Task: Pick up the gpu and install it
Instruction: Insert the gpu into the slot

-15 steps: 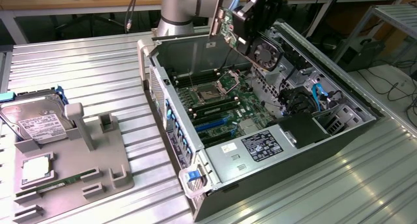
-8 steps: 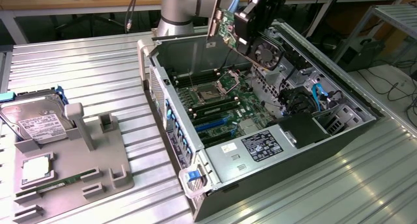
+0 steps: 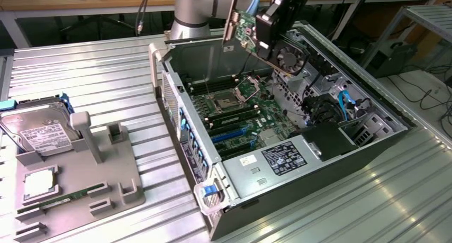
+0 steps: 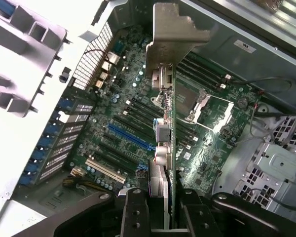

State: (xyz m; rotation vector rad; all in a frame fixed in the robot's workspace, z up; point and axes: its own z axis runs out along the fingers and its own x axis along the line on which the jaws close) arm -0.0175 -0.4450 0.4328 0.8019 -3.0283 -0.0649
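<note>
In the exterior view I am hanging in the upper middle of the frame, my gripper clamping the gpu in the air above the open computer case, over its far end. That view is showing the card's round fan, facing the exterior camera, with the green board behind it, and the card's long axis is tilting only mildly down to the right. It is also showing things off to the exterior view's left on the metal table: a grey fixture carrying a hard drive, a processor and a memory stick, well apart from me.

The wrist view is showing the gpu edge-on, its long axis running straight away from my fingers, with the silver bracket at the far end. Beneath it the motherboard is lying with its processor socket and a blue expansion slot just beside the card's line, the card not touching the board.

My jaws are closing narrowly, one finger on each face of the card, gripping it around its middle, between the bracket and the fan
</note>
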